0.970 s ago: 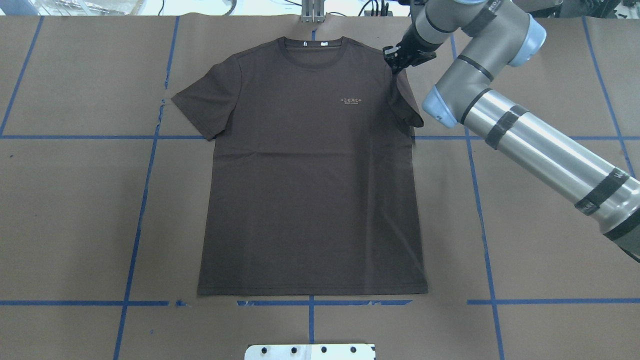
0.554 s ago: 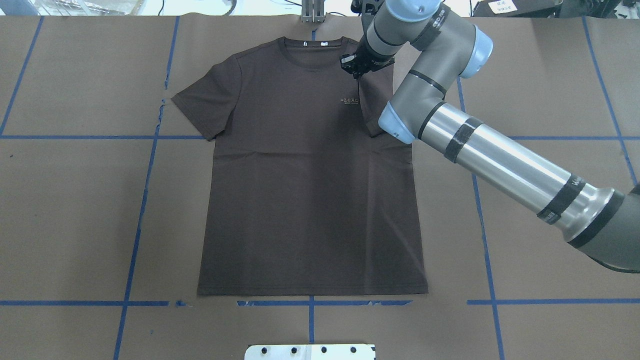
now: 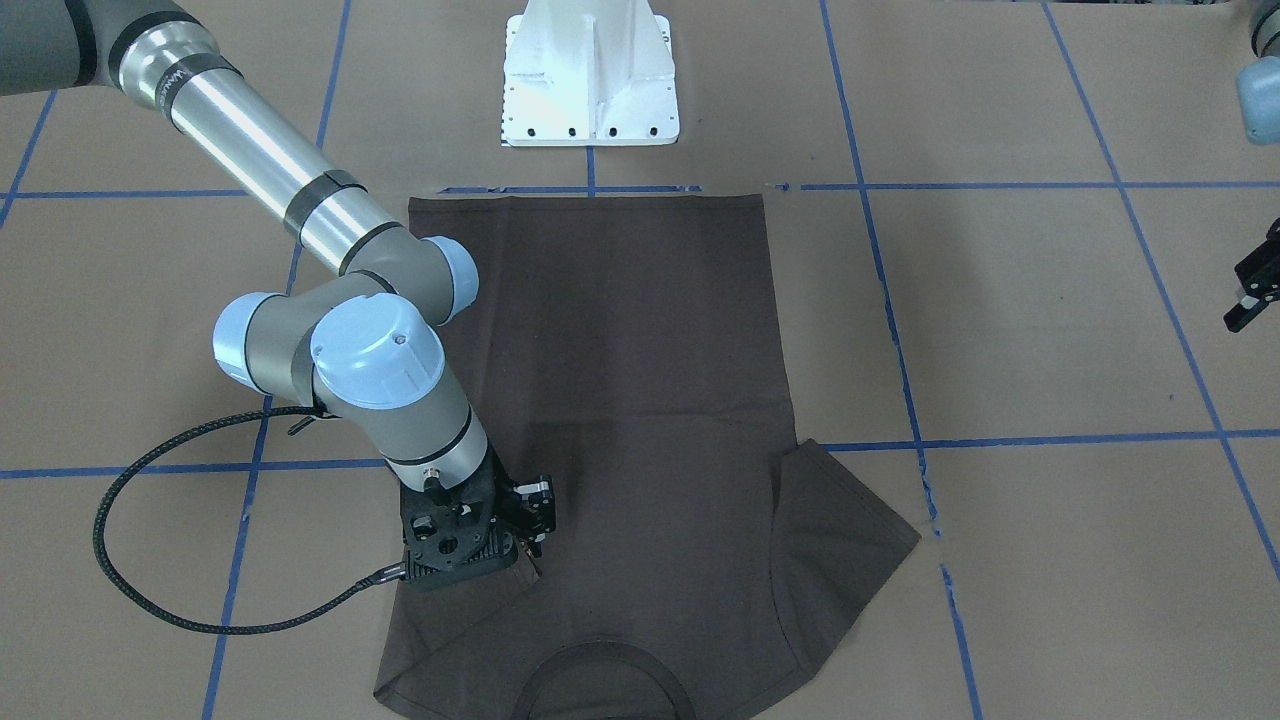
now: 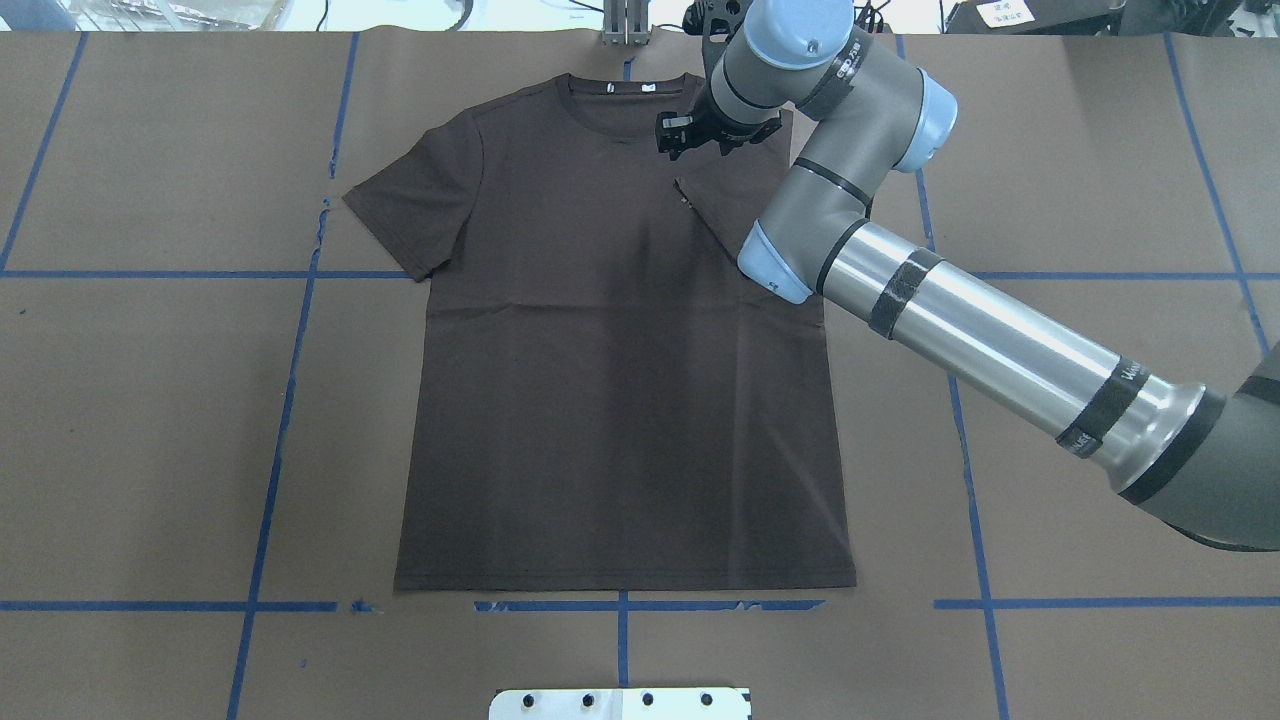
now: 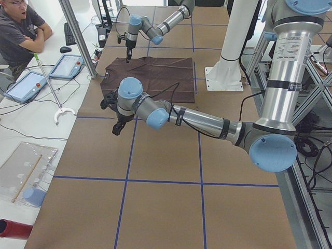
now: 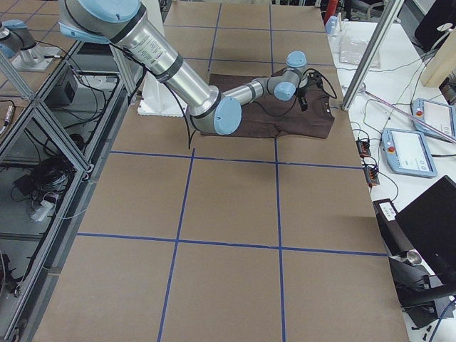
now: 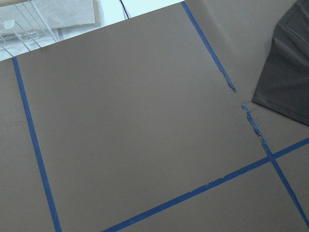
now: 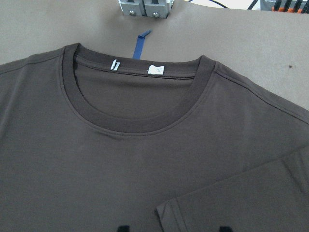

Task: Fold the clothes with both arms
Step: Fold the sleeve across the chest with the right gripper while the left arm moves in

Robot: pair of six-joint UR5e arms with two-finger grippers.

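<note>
The dark grey-brown T-shirt (image 4: pixel 620 400) lies flat, front up, with its collar at the far edge. Its right sleeve (image 4: pixel 725 205) is folded inward over the chest and hides most of the logo. My right gripper (image 4: pixel 688 140) hovers just above the folded sleeve, near the collar. In the right wrist view its fingertips (image 8: pixel 123 227) stand wide apart and open, with the sleeve corner (image 8: pixel 161 210) lying flat between them. The other sleeve (image 4: pixel 400 210) lies spread out. My left gripper (image 3: pixel 1250 295) hangs off the shirt's left side over bare paper; it is open.
Brown paper with blue tape lines (image 4: pixel 290 400) covers the table. The white pedestal base (image 3: pixel 590 80) stands at the near edge. A metal clamp (image 4: pixel 625 25) sits beyond the collar. A black cable (image 3: pixel 130 560) loops off the right wrist. An operator (image 5: pixel 18 26) and tablets are past the far edge.
My right gripper moved left from the shirt's right shoulder across the chest, dragging the right sleeve with it. The sleeve now lies folded over the logo.
</note>
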